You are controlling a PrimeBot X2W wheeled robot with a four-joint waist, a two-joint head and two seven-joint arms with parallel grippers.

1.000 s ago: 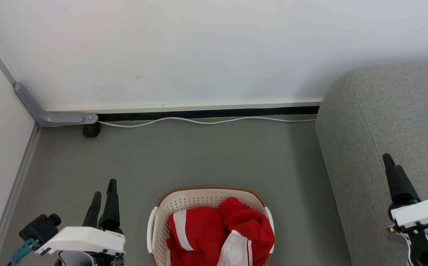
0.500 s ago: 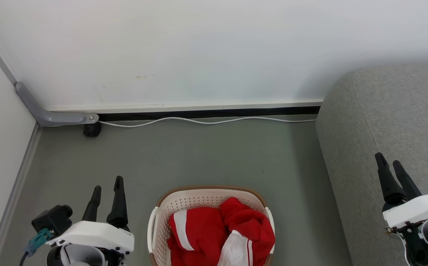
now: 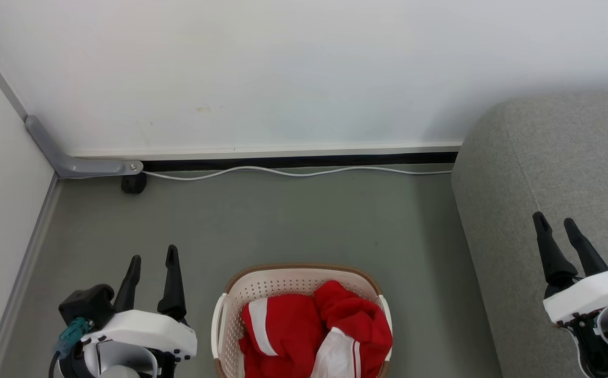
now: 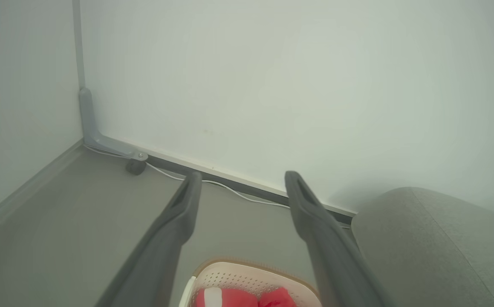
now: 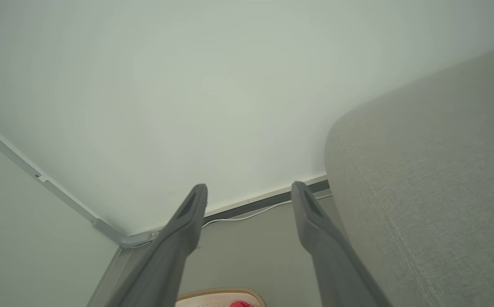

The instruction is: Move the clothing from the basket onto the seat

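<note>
The cream basket (image 3: pixel 262 286) with a brown rim stands on the grey floor at the bottom centre, holding the red and white clothing (image 3: pixel 309 331) bunched inside. The grey seat (image 3: pixel 545 173) fills the right side. My left gripper (image 3: pixel 153 254) hovers left of the basket, open and empty. My right gripper (image 3: pixel 555 220) is over the seat's near edge, open and empty. In the left wrist view the left gripper (image 4: pixel 240 179) spreads above the basket (image 4: pixel 255 277) and clothing (image 4: pixel 238 298). The right wrist view has the right gripper (image 5: pixel 249 191) beside the seat (image 5: pixel 434 170), with the basket (image 5: pixel 221 298) rim low.
A white wall (image 3: pixel 283 73) runs across the back with a white cable (image 3: pixel 293 172) along its base. A grey bracket (image 3: pixel 78 165) and a small black wheel (image 3: pixel 133 184) sit in the left corner. Bare floor (image 3: pixel 283 220) lies between wall and basket.
Both grippers have opened wider so their two fingers now show spread apart. The left gripper shifted slightly right and up; the right gripper edged left. Basket and clothing have not moved.
</note>
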